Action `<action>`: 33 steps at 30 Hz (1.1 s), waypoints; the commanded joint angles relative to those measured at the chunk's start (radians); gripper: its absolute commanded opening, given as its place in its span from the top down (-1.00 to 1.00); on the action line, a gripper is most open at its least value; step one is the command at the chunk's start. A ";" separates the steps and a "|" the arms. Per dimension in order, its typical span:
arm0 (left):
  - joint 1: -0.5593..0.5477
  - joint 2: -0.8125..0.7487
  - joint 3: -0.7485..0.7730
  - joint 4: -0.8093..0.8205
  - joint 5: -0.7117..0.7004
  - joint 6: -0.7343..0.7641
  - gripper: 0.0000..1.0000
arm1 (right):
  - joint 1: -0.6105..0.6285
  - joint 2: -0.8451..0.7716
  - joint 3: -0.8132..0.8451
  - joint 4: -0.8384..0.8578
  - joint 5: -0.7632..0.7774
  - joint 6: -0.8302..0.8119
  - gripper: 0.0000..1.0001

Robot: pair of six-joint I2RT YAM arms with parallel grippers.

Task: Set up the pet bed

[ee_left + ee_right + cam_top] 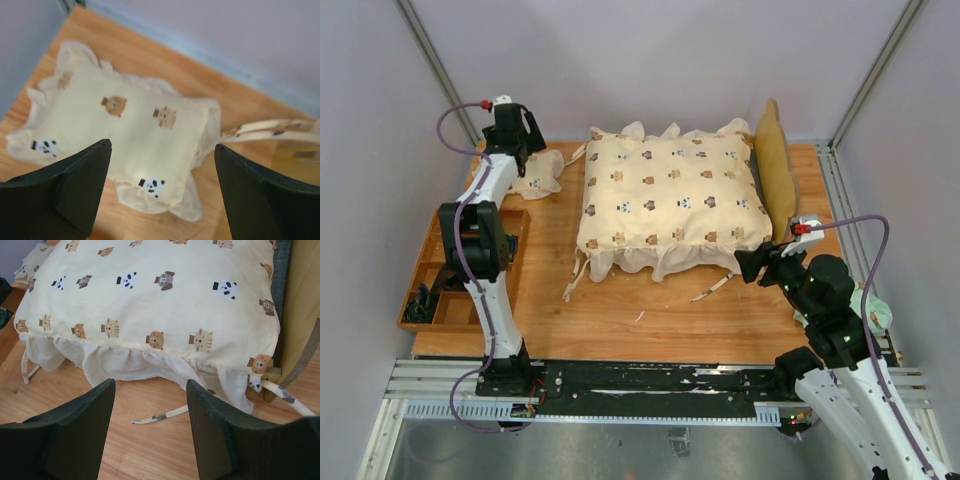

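The pet bed is mostly covered by a cream animal-print ruffled quilt [670,195] [150,295]. Only its light-wood headboard [775,170] [300,305] stands out along the quilt's right side. A small matching pillow [537,180] [120,130] lies flat on the table at the far left. My left gripper [517,152] [162,145] hovers open above the pillow, touching nothing. My right gripper [752,265] [151,382] is open and empty, well above the table just in front of the quilt's near right corner.
A wooden compartment tray [510,235] sits at the left edge beside my left arm, with dark small parts in it. Loose fabric ties [165,415] [270,129] trail from the quilt onto the table. The table's rails run along the near and right edges.
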 commanded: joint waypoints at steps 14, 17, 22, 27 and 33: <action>0.022 0.371 0.100 -0.057 0.003 -0.032 -0.18 | -0.009 0.053 0.006 0.054 0.014 -0.011 -0.20; 0.022 0.360 0.085 -0.063 -0.009 0.003 0.84 | -0.008 0.053 -0.006 0.075 0.013 -0.003 -0.20; 0.019 0.116 -0.080 0.054 0.006 0.098 0.99 | -0.008 0.051 -0.015 0.076 -0.017 0.015 -0.20; -0.016 -0.158 -0.185 0.088 0.123 0.189 1.00 | -0.008 0.059 -0.043 0.119 -0.011 0.063 -0.20; -0.137 -0.401 -0.243 0.035 0.110 0.275 0.99 | -0.009 0.121 0.019 0.053 -0.097 0.150 -0.21</action>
